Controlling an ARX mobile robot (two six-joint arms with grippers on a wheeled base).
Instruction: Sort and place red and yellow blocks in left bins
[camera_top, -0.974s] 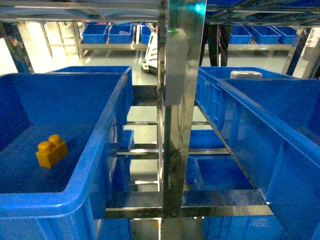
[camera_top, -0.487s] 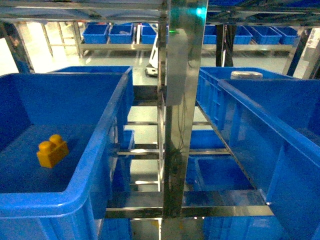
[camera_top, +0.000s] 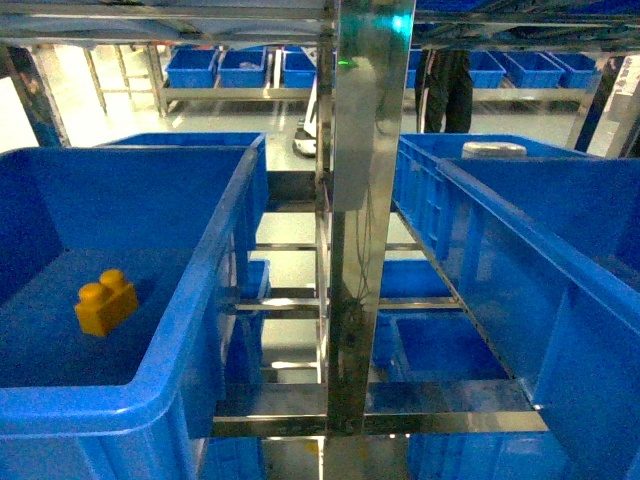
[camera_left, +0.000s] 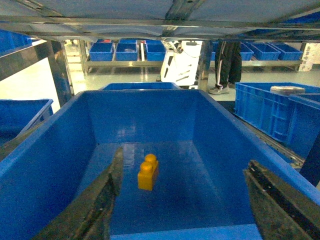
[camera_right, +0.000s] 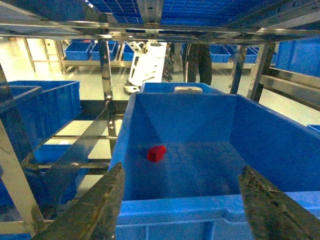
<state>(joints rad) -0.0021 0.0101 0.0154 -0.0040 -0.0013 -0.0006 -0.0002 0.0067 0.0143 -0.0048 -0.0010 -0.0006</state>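
Looking down both wrist cams: left gripper (camera_left: 182, 200) is spread wide, only its dark finger edges in frame, tips cut off. Yellow block (camera_left: 148, 172) lies on the floor of the left bin (camera_left: 75, 107), ahead of and between those fingers, not touched. Right gripper (camera_right: 182, 200) is also spread, tips cropped. Red block (camera_right: 156, 153) sits in the right crate (camera_right: 175, 210) beyond it, slightly left; small and soft, studs probably unreadable. Head view shows neither gripper.

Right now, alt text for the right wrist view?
A small red block lies on the floor of a deep blue bin, seen between the wide-open right gripper fingers. Steel shelving and more blue crates stand behind.
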